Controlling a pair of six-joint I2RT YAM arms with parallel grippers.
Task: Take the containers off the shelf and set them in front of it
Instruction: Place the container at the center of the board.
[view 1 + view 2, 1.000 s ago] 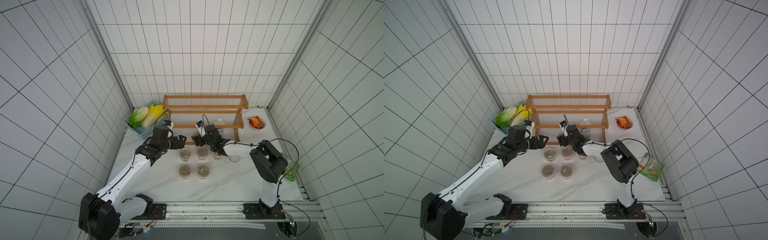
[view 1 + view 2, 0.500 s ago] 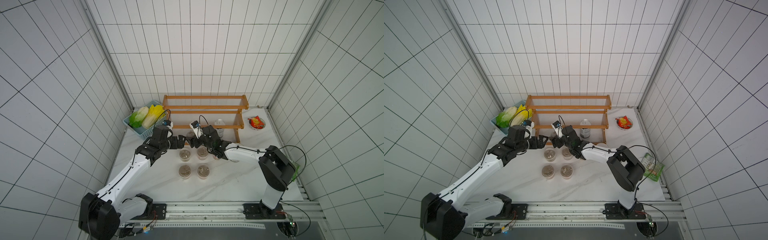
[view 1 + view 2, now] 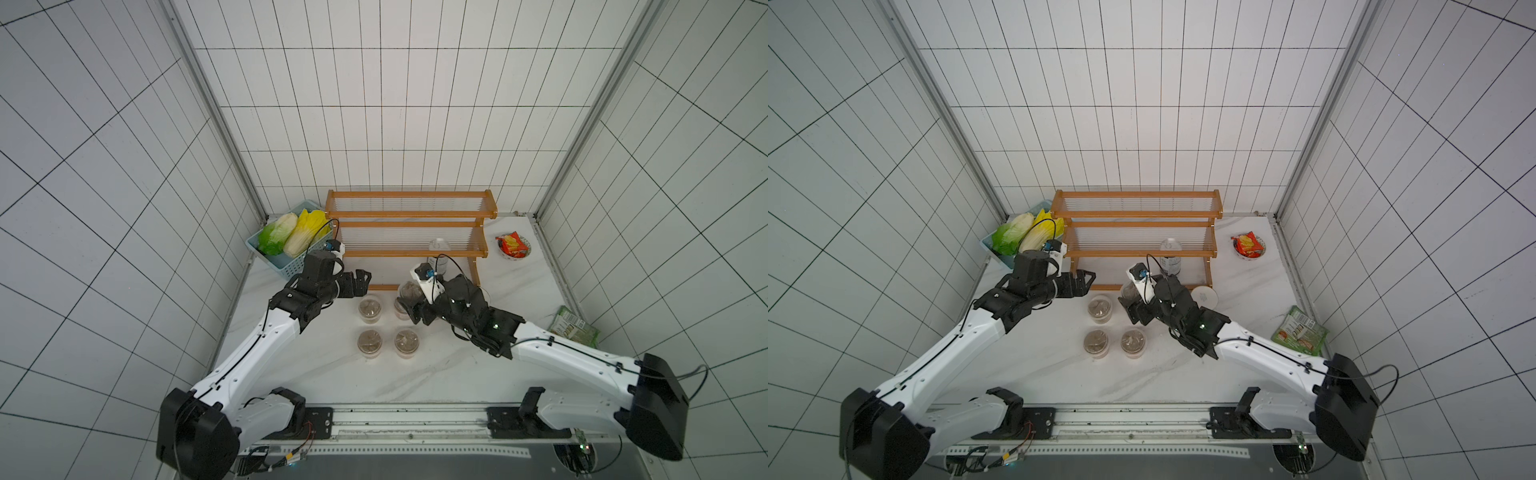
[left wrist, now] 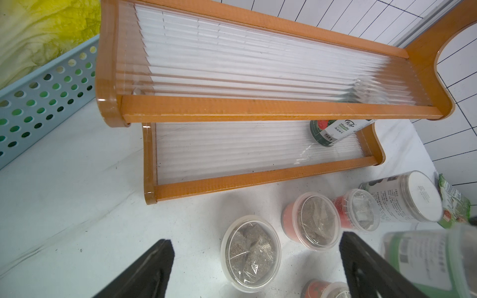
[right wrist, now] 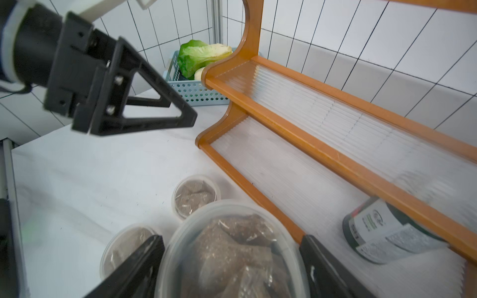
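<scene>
Right gripper [image 5: 232,245] clamped on a clear lidded cup [image 5: 232,260], above the surface [image 3: 311,365]; shelf [image 3: 409,214] just beyond it, a labelled jar [image 5: 382,232] on its lowest tier; left gripper [image 3: 360,282] apart, empty, other cups [image 4: 250,254] beneath.

Here's the orange-brown wooden shelf [image 3: 409,214], tiers clear and ribbed, set against white wall tiles [image 3: 374,124] ruled in dark lines. Beside the shelf, a light blue plastic basket [image 4: 38,103] dotted with round holes, with green and yellow cabbage leaves [image 3: 291,237] inside. On the shelf's lowest tier, a dark green round jar [image 4: 333,130], white label, red patch. In front of the shelf, clear round lidded cups [image 4: 311,222], red-bottomed, with speckled grey-brown packets under the lids. There's also one green-bodied clear cup [image 4: 426,260], and the white tabletop [image 3: 436,374] is faintly veined grey.
</scene>
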